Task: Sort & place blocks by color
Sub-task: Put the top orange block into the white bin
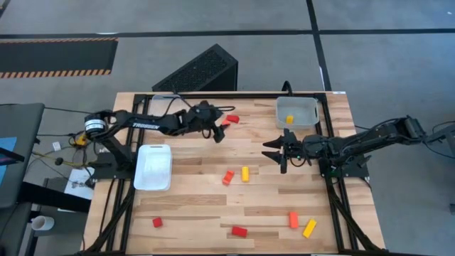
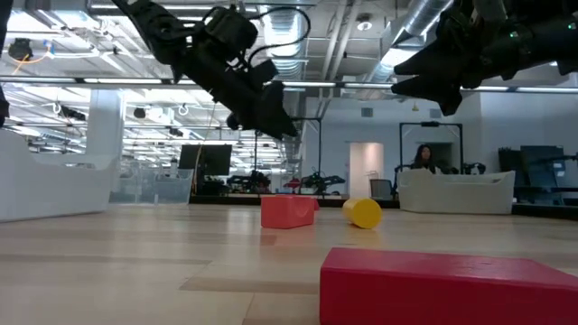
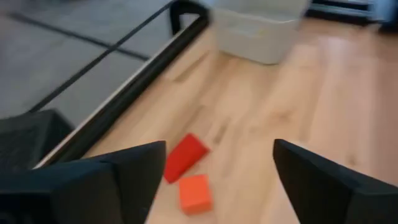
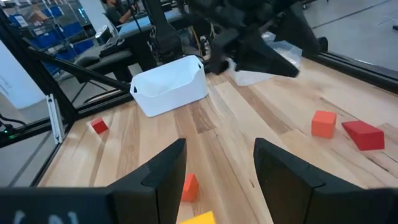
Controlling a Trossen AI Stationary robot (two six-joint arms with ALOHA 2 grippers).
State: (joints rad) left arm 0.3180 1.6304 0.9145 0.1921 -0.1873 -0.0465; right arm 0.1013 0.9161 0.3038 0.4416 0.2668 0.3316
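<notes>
Blocks: small solid red, orange and yellow pieces scattered on the pale wooden slat table [image 1: 199,206]. Red wedge block [image 1: 232,119] and orange cube block [image 1: 222,123] lie just beside the left gripper; orange block [image 1: 228,177] and yellow bar block [image 1: 245,173] sit mid-table, nearer the front edge than the right gripper.
Left gripper [image 1: 218,133]: arm stretched toward the clear plastic tray [image 1: 307,121], fingers spread wide, holding nothing, raised above the wedge.
Right gripper [image 1: 274,153]: reaches in toward mid-table just in front of the clear tray, fingers parted, empty.
Clear tray: one yellow block [image 1: 290,119] inside.
White plastic tray [image 1: 153,167]: beside left arm base, well apart from the clear tray, no blocks visible inside.
</notes>
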